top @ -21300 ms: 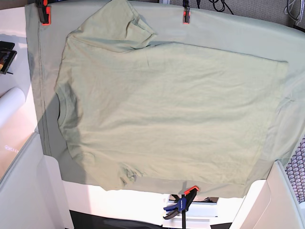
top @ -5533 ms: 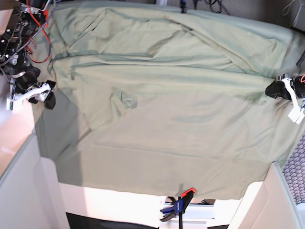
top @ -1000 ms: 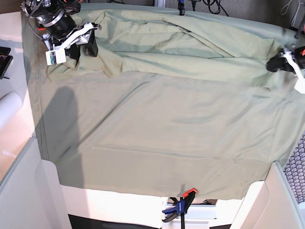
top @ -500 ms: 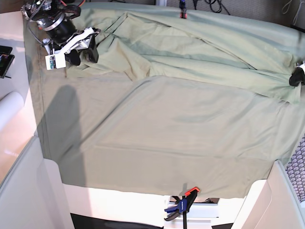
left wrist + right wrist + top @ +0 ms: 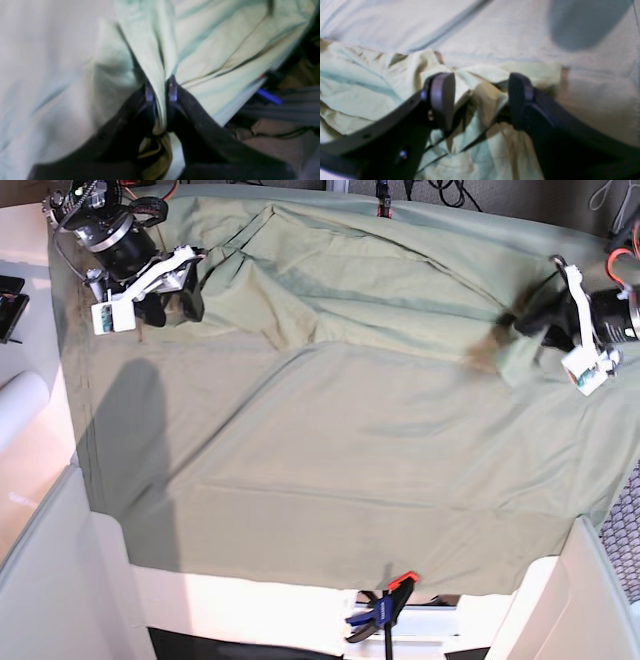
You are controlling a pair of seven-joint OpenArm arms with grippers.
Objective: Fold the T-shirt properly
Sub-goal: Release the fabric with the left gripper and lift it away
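Clamps [image 5: 382, 606] at lower centre edge of counter [image 5: 30, 450], tablecloth [image 5: 330, 480] spread beneath. T-shirt [image 5: 380, 285] bunched across top, long axis left-right. Left gripper [image 5: 159, 91] clenched on T-shirt; right gripper [image 5: 480, 100] released, astride folds.

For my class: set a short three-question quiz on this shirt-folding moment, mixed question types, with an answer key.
1. True or false: the left gripper is shut on a ridge of the T-shirt.
2. In the right wrist view, the right gripper is: A) open over bunched cloth; B) clamped shut on cloth; C) holding a clamp.
3. Fill in: in the base view the T-shirt lies bunched along the ____ edge of the tablecloth.

Key: 1 true; 2 A; 3 far.
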